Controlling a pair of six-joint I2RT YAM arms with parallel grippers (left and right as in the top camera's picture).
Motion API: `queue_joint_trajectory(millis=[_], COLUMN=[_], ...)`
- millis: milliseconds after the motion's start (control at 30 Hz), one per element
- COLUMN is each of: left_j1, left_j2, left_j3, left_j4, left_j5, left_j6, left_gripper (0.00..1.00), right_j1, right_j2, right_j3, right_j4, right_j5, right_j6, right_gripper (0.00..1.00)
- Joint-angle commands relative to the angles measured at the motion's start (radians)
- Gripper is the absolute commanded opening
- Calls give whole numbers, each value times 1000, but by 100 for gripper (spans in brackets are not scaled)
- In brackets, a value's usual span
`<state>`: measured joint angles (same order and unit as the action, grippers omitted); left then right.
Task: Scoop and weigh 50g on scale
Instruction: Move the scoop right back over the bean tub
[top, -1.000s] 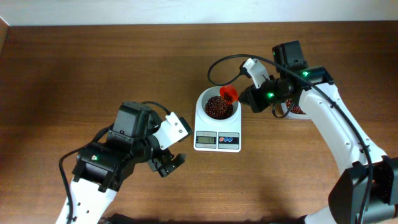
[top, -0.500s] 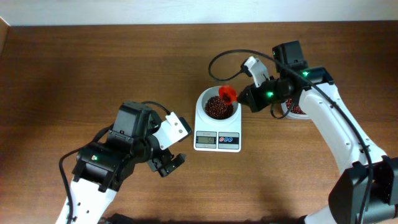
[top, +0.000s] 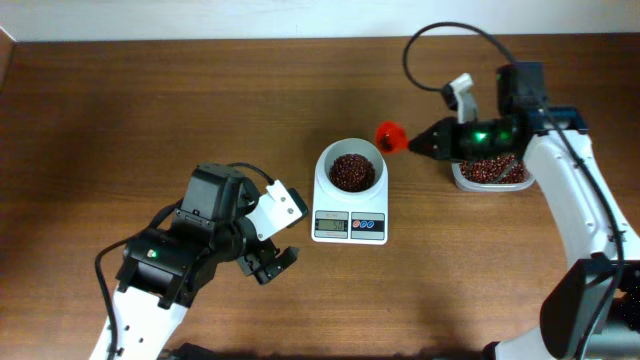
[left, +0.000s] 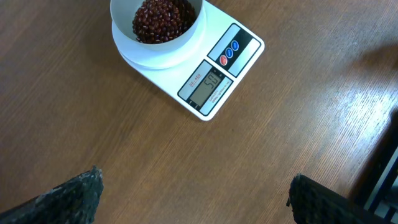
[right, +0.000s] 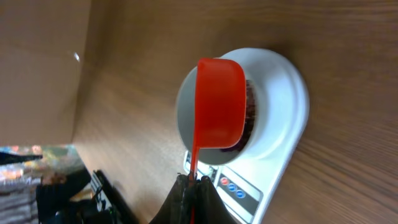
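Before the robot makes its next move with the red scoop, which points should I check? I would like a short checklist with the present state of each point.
1. Grip: right gripper shut on the handle of the scoop: ok.
2. Clearance: the scoop is beside the bowl, toward the tub, not over it: ok.
3. Reading: the scale display looks like 50, though the digits are small: ok.
4. Whether the scoop is empty: cannot tell.
5. Spills: beans are inside the bowl, none seen on the table: ok.
6. Idle arm: left gripper open, away from the scale: ok.
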<state>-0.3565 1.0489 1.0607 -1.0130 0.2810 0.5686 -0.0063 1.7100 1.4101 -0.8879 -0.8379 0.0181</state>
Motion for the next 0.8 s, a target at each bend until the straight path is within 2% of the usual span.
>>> queue_joint_trajectory(millis=[0,133,200,300,333,400,500,600,633,700,733,767], left_j1=[7,7,7,7,7,7,7,7,7,7,7,7], left_j2=[-4,-4,-4,-4,-4,-4,-4,-4,-4,-4,-4,-4], left_j3=[16,16,16,16,16,16,16,16,16,16,16,16], left_j4=[1,1,1,1,1,1,1,1,1,1,1,1], left_j5=[11,11,11,11,11,11,11,11,11,11,11,11], left_j6=[16,16,16,16,16,16,16,16,16,16,16,16], left_gripper=[99,99,99,99,99,99,99,99,99,99,99,99], right_j1=[-90,-232,-294,-310,-306,-267,-141,-46,-26,-27,-39,-71], right_j2=[-20,-20,-20,-20,-20,-20,-20,-22,-23,-32,-48,-99], right_j3=[16,16,16,16,18,33,36,58,89,212,262,303], right_j4=[-34,-51,-65,-65,-61,-65,-66,-74,-106,-261,-343,-445], right_j5=[-23,10,227,439,557,668,947,1105,1104,1091,1007,797], right_j6=[-41,-107,-146,-217,-225,-224,-224,-223,-217,-88,-76,-76], right_gripper=[4,4,4,4,4,4,4,4,4,4,4,4])
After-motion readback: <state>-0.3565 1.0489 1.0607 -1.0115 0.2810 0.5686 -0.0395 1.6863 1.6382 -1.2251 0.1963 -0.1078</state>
